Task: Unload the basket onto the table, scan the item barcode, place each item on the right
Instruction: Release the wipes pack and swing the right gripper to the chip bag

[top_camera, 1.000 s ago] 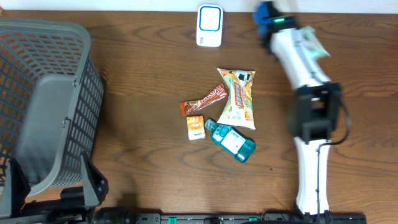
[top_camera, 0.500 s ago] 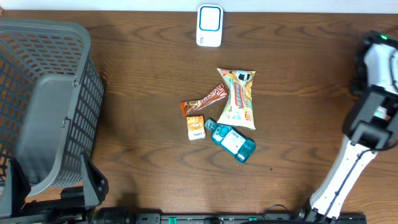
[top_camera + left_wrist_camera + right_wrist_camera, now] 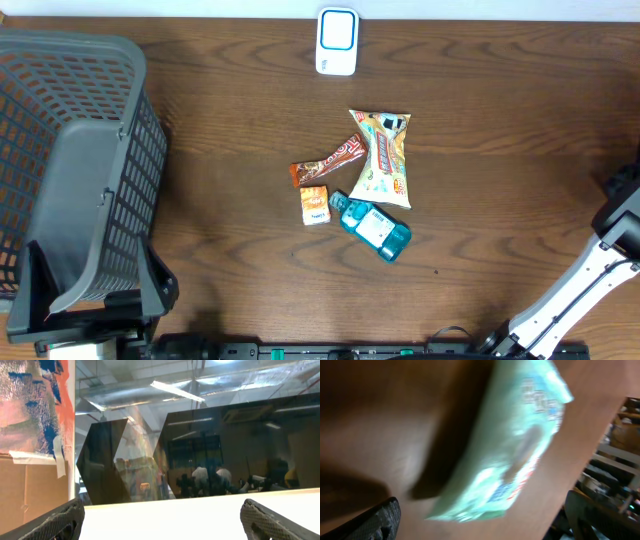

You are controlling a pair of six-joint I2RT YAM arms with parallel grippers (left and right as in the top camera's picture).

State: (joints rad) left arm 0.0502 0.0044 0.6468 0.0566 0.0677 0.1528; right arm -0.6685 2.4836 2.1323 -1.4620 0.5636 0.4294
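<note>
While the blurred pale-green plastic packet (image 3: pixel 520 445) lies free, rightward on the brown wooden desk (image 3: pixel 370 435) | right claw (image 3: pixel 485 512) spread above it | left claw (image 3: pixel 162 520) spread | likely one scanned; mid-desk snack pile (image 3: pixel 368 180) waits.

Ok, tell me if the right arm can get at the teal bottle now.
Probably yes. The right arm sits at the right edge of the table, but only bare wood lies between it and the teal bottle, and nothing rests on top of it.
</note>
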